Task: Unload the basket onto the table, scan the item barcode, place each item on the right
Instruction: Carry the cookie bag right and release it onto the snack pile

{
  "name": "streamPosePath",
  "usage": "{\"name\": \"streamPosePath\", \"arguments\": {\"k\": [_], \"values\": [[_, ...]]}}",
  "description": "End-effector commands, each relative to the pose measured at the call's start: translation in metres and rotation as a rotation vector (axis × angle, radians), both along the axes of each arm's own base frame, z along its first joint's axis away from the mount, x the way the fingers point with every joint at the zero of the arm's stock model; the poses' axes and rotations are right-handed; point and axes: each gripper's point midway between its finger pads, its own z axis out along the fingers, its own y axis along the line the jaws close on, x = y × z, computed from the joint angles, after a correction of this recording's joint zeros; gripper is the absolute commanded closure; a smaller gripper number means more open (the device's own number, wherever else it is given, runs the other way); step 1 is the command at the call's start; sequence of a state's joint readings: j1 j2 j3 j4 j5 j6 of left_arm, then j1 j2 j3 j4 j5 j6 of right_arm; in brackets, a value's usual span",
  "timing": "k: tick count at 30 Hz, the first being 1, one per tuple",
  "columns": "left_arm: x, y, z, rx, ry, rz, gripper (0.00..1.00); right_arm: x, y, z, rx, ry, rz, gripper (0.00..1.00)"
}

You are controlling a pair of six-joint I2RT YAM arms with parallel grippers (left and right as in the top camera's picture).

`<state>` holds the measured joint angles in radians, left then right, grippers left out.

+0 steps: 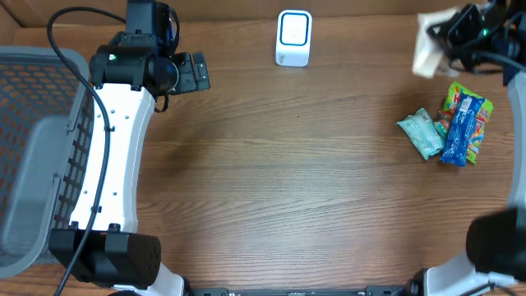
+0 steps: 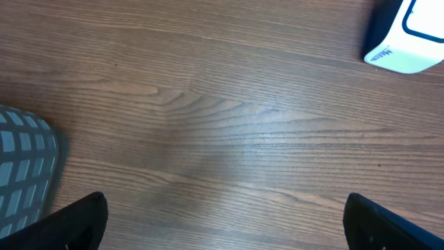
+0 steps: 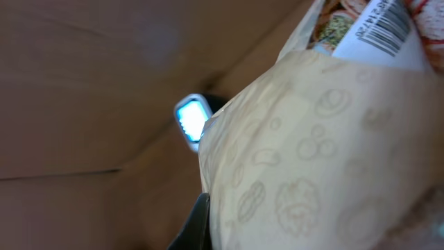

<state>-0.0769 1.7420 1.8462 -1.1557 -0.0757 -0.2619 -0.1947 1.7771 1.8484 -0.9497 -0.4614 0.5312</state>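
A pale cream snack packet [image 1: 426, 48], printed with faint outlines of nuts and pretzels, is held up off the table [image 1: 288, 181] at its far right corner. The right jaws are closed tight on it, at the end of the right arm [image 1: 481, 31]. In the right wrist view we see the packet fill most of the frame, with a black barcode [image 3: 381, 23] on a white label at its upper edge. Beyond it sits the scanner [image 1: 293, 37], a small white unit with a glowing blue face, standing at the far edge of the table near the middle, well apart from the packet.

On the table below the held packet lie a teal packet [image 1: 420, 134], a blue packet [image 1: 461, 131] and a green packet [image 1: 479, 109], the blue one lying across the green.

The left jaws stand wide open and empty, hovering above bare wood left of the scanner, on the white left arm [image 1: 115, 156]. A grey mesh basket [image 1: 33, 123] sits at the table's left edge.
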Motion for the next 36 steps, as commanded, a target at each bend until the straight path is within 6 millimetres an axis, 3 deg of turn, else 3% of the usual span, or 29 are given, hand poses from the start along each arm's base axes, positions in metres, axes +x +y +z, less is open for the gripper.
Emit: {"name": "streamPosePath", "arguments": {"k": [1, 2, 8, 17, 18, 22, 24, 27, 32, 36], "values": [[0.004, 0.0, 0.006, 0.006, -0.018, -0.003, 0.0, -0.038, -0.052, -0.011, -0.436, 0.134, -0.139, 0.96], [0.004, 0.0, 0.006, 0.006, -0.018, -0.003, 0.0, -0.054, -0.061, -0.021, -0.472, 0.219, -0.184, 0.96], [0.004, 0.0, 0.006, 0.006, -0.018, -0.003, 0.0, -0.106, -0.095, -0.066, -0.573, 0.507, -0.379, 0.96], [0.003, 0.0, 0.006, 0.005, -0.018, -0.002, 0.0, -0.103, -0.11, -0.122, -0.571, 0.53, -0.423, 0.96], [0.004, 0.0, 0.006, 0.005, -0.018, -0.002, 0.0, -0.102, -0.112, -0.124, -0.568, 0.523, -0.429, 0.9], [0.004, 0.0, 0.006, 0.006, -0.018, -0.003, 0.01, -0.089, -0.104, -0.124, -0.547, 0.473, -0.362, 0.44], [0.004, 0.0, 0.006, 0.006, -0.018, -0.003, 0.0, -0.083, -0.096, -0.12, -0.521, 0.446, -0.306, 0.37], [0.004, 0.0, 0.006, 0.006, -0.018, -0.003, 0.0, -0.075, -0.084, -0.105, -0.481, 0.395, -0.237, 0.36], [0.004, 0.0, 0.006, 0.006, -0.018, -0.003, 0.0, -0.076, -0.035, -0.031, -0.378, 0.19, -0.017, 0.37], [0.004, 0.0, 0.006, 0.006, -0.018, -0.003, 0.0, -0.103, -0.007, 0.038, -0.365, 0.028, 0.067, 0.37]]}}
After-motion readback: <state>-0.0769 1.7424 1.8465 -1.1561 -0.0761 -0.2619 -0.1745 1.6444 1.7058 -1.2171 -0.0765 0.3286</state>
